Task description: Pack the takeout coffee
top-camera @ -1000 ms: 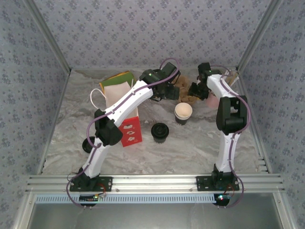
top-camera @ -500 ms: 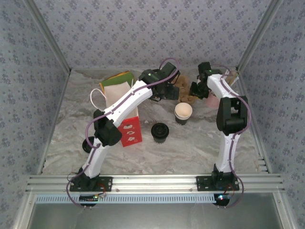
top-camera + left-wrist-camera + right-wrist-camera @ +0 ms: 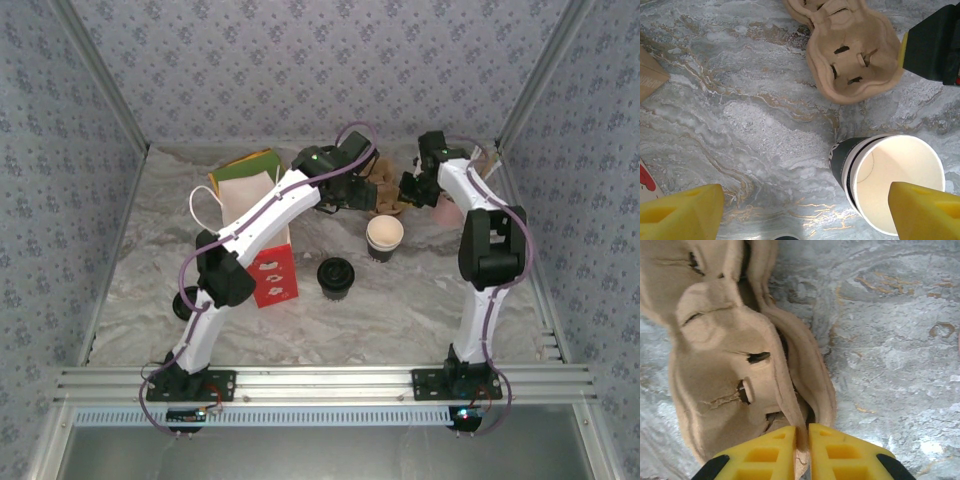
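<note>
The right arm's elbow has swung slightly outward. The right gripper (image 3: 802, 437) pinches the rim of the tan moulded-pulp cup carrier (image 3: 725, 345). Over the grey marbled table (image 3: 740, 115) the left gripper (image 3: 805, 210) is spread wide. The dark-sleeved white-rimmed paper coffee cup (image 3: 892, 185) stands upright just beside the carrier.

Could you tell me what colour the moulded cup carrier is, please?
The cup carrier is plain light brown, unprinted; the right wrist view shows it best.
</note>
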`<state>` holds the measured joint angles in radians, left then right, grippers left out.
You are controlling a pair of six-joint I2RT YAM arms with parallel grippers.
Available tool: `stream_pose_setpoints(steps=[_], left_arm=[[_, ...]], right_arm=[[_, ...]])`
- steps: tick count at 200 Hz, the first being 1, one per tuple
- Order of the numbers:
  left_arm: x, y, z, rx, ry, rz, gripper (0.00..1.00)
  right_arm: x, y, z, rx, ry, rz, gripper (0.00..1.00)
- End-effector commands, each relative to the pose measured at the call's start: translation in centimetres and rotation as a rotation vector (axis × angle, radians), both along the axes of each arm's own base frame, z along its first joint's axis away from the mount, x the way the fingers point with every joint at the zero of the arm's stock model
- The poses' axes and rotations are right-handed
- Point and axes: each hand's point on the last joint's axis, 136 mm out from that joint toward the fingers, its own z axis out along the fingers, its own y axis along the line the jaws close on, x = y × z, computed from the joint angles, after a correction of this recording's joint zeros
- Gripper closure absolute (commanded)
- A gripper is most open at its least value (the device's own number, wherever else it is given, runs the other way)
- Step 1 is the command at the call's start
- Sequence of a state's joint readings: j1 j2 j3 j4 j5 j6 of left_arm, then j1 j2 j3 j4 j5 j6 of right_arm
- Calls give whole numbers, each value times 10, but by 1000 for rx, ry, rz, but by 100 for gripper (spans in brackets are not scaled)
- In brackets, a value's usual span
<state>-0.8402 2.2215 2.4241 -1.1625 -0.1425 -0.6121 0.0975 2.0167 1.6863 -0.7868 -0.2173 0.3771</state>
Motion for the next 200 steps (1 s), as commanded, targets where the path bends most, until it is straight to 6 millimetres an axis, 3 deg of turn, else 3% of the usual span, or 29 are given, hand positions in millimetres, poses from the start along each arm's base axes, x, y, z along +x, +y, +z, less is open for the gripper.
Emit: stream_pose_setpoints(steps=[1, 13, 57, 115, 200], left_arm=[[-7, 2, 24, -35, -31, -4, 15], [-6, 3, 24, -34, -32, -3, 15], [-6, 4, 25, -33, -35, -1, 15], [-8, 4, 23, -29, -30, -1, 15], [-6, 3, 23, -33, -33, -2, 15]], right_arm=[[1, 5, 17, 88, -50, -8, 87], [0, 4, 16, 100, -50, -13, 91], [-3, 1, 12, 102, -43, -17, 91], [-5, -1, -5, 94, -13, -22, 78], [-3, -5, -20, 100, 7, -27, 74]])
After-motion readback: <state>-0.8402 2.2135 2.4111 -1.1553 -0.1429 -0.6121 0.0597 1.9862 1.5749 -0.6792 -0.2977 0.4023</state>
